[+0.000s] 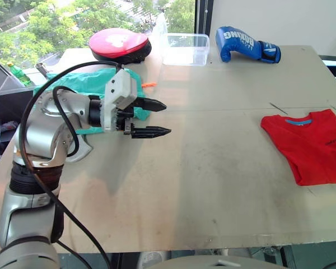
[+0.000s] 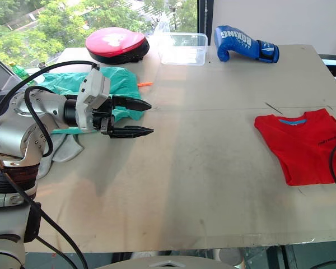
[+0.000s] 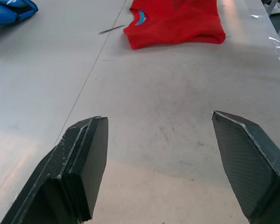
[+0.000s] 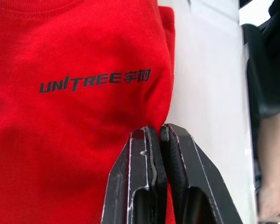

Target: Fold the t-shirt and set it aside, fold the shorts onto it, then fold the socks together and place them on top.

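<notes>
The red t-shirt (image 1: 311, 143) lies folded near the table's right edge, blue collar lining toward the far side. The teal-green shorts (image 1: 92, 84) are spread loosely at the far left, with the orange drawstring (image 1: 149, 85) poking out. A light grey sock (image 2: 67, 148) peeks from under my left arm. My left gripper (image 1: 167, 118) hovers open and empty above the table, just right of the shorts, pointing toward the t-shirt (image 3: 175, 23). My right gripper (image 4: 158, 133) is shut, its tips over the printed t-shirt (image 4: 74, 116) near its edge, with the shirt's edge pinched between the fingers.
Along the far edge sit a red-pink punch pad (image 1: 119, 43), a clear plastic container (image 1: 185, 49) and a blue boxing glove (image 1: 246, 43). A person's arm (image 4: 270, 140) shows beside the table past the t-shirt. Bare tabletop (image 1: 213, 168) lies between the two garments.
</notes>
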Available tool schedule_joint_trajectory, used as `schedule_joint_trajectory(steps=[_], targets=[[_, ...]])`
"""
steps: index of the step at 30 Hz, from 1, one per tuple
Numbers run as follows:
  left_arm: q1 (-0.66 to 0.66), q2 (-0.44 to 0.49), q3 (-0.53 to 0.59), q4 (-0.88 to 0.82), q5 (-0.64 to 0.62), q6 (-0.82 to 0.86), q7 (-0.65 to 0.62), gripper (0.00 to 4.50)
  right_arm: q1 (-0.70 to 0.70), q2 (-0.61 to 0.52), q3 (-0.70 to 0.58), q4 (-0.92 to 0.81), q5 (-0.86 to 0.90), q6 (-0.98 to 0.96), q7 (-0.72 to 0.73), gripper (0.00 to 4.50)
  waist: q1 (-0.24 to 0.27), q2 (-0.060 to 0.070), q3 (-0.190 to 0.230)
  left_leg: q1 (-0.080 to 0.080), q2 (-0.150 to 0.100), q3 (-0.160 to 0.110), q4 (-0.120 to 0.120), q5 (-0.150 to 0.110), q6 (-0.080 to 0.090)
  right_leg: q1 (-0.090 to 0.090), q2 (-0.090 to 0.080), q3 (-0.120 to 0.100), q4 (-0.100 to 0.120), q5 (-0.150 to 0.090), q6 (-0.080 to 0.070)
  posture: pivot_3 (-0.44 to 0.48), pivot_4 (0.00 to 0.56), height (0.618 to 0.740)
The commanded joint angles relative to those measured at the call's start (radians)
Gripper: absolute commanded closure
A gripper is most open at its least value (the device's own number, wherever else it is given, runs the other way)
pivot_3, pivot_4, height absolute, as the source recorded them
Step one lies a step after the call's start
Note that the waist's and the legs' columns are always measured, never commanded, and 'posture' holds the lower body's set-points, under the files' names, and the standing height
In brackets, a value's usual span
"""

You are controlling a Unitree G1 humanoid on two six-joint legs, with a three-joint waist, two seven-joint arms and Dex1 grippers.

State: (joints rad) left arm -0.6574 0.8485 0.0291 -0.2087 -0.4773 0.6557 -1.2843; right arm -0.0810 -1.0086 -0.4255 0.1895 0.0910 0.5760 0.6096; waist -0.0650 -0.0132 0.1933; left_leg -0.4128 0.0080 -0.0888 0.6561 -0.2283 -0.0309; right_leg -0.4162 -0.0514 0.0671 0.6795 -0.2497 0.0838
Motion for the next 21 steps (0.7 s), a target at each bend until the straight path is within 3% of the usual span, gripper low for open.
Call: schedule_joint_trajectory(steps=[1, 3, 5, 6, 7, 9, 12, 21], targets=[[0.009, 0.029, 0.012, -0.004, -0.008, -0.021, -0.003, 0.71, 0.010, -0.014, -0.018, -0.019, -0.019, -0.035, -0.022, 3.26, 0.000, 0.000, 0.000, 0.000, 0.000, 0.000, 0.000, 0.000, 0.000, 0.000, 0.000, 0.000, 0.000, 0.000, 0.000, 0.000, 0.150, 0.731], [0.018, 0.040, 0.015, -0.002, -0.006, -0.026, -0.001, 0.71, 0.022, -0.013, -0.026, -0.034, -0.022, -0.046, -0.029, 2.22, 0.000, 0.000, 0.000, 0.000, 0.000, 0.000, 0.000, 0.000, 0.000, 0.000, 0.000, 0.000, 0.000, 0.000, 0.000, 0.000, 0.150, 0.731], [0.028, 0.052, 0.022, 0.002, -0.005, -0.026, 0.003, 0.71, 0.034, -0.013, -0.040, -0.049, -0.021, -0.047, -0.032, 1.47, 0.000, 0.000, 0.000, 0.000, 0.000, 0.000, 0.000, 0.000, 0.000, 0.000, 0.000, 0.000, 0.000, 0.000, 0.000, 0.000, 0.150, 0.731], [0.035, 0.059, 0.027, 0.003, -0.005, -0.028, 0.005, 0.71, 0.044, -0.015, -0.045, -0.057, -0.024, -0.055, -0.033, 1.32, 0.000, 0.000, 0.000, 0.000, 0.000, 0.000, 0.000, 0.000, 0.000, 0.000, 0.000, 0.000, 0.000, 0.000, 0.000, 0.000, 0.150, 0.731], [0.037, 0.062, 0.028, 0.007, -0.004, -0.029, 0.007, 0.71, 0.049, -0.018, -0.046, -0.059, -0.026, -0.063, -0.035, 0.67, 0.000, 0.000, 0.000, 0.000, 0.000, 0.000, 0.000, 0.000, 0.000, 0.000, 0.000, 0.000, 0.000, 0.000, 0.000, 0.000, 0.150, 0.731], [0.055, 0.076, 0.039, 0.048, 0.032, -0.070, 0.028, 0.71, 0.058, -0.008, -0.065, -0.108, 0.003, -0.095, -0.009, 0.04, 0.001, 0.000, 0.000, 0.000, 0.000, 0.000, -0.001, 0.000, 0.000, 0.000, 0.000, 0.000, 0.000, 0.000, 0.000, 0.000, 0.150, 0.731], [0.076, 0.084, 0.039, 0.130, 0.101, -0.158, 0.077, 0.71, 0.064, 0.033, -0.096, -0.224, 0.108, -0.102, 0.067, 0.04, -0.005, 0.000, 0.000, 0.001, 0.001, 0.000, -0.001, 0.000, 0.000, 0.000, 0.000, 0.000, 0.000, 0.000, 0.000, 0.000, 0.150, 0.731], [0.001, -0.021, -0.030, 0.525, 0.308, -0.448, 0.252, 0.71, 0.074, 0.207, -0.126, -0.536, 0.445, -0.057, 0.198, 0.04, 0.021, 0.000, 0.000, 0.001, 0.001, -0.001, -0.001, 0.000, 0.000, 0.002, 0.000, -0.001, -0.001, 0.000, 0.000, 0.000, 0.150, 0.731]])
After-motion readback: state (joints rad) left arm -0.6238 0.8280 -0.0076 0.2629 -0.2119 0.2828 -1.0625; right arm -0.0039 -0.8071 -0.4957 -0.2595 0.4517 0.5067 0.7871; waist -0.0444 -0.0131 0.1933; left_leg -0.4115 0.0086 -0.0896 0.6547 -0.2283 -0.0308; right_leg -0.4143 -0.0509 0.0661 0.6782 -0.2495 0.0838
